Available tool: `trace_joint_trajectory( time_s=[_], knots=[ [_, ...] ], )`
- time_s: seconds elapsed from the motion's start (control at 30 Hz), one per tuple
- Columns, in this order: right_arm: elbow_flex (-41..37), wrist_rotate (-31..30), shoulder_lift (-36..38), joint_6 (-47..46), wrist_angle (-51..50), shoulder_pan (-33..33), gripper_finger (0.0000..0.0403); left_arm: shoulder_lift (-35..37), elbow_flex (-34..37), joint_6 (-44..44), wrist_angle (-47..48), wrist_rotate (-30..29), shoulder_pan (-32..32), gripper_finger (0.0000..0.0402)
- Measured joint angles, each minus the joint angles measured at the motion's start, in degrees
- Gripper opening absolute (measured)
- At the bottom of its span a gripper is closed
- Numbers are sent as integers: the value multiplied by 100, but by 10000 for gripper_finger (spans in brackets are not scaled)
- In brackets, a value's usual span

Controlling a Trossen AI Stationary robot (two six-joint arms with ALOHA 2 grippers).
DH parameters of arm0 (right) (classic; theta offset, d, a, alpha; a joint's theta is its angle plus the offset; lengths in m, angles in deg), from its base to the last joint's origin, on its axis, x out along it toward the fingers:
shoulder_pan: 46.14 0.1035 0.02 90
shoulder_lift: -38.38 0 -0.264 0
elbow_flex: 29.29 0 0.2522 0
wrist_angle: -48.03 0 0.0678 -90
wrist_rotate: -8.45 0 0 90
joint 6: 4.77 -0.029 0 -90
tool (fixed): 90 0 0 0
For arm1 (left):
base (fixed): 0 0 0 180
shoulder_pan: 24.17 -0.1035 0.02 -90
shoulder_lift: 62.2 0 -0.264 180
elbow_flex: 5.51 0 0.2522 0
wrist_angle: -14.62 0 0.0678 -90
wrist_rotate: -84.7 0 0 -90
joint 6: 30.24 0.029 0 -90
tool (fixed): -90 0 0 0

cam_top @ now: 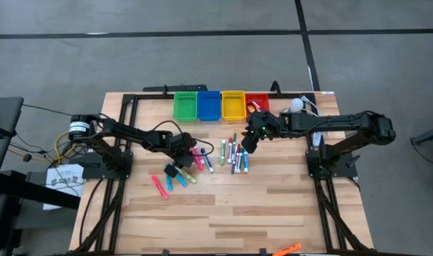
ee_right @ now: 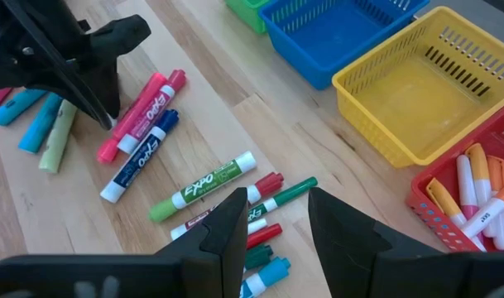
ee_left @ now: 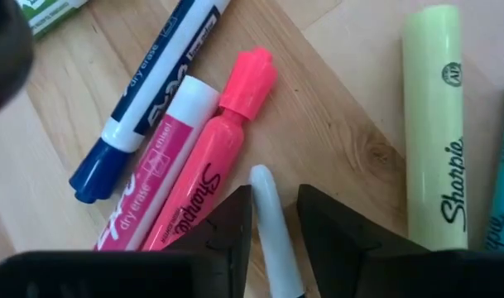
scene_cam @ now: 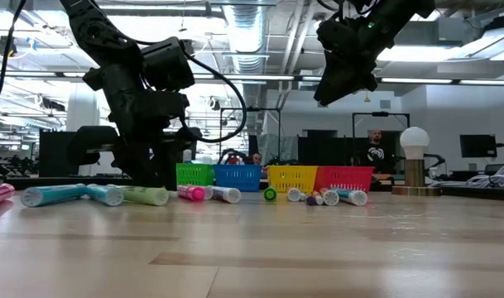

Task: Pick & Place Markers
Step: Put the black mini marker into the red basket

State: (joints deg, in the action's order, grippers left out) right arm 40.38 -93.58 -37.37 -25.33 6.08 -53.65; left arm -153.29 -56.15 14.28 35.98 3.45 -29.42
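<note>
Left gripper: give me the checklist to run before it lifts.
1. White marker sits between the left gripper fingers, not clamped: not ok.
2. Pink marker clear of the grip: cannot tell; it lies tight beside one finger.
3. Right gripper out of the way: ok; it hangs open and empty over the middle markers.
4. Bins ready: ok; the yellow bin is empty, the red bin holds some markers.
5. White marker's ink colour: cannot tell.
</note>
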Motion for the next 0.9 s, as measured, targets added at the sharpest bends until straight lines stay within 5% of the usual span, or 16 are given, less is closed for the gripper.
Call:
trace_joint_trajectory(
  time_s=[0.47, 0.9],
  knots=[
    [1, 0, 0, -2, 25, 0, 118, -7, 9, -607, 13, -18, 4, 24],
    [0, 10, 0, -48, 200, 2, 118, 369, 37, -1080, 152, -274, 2, 27]
  ],
)
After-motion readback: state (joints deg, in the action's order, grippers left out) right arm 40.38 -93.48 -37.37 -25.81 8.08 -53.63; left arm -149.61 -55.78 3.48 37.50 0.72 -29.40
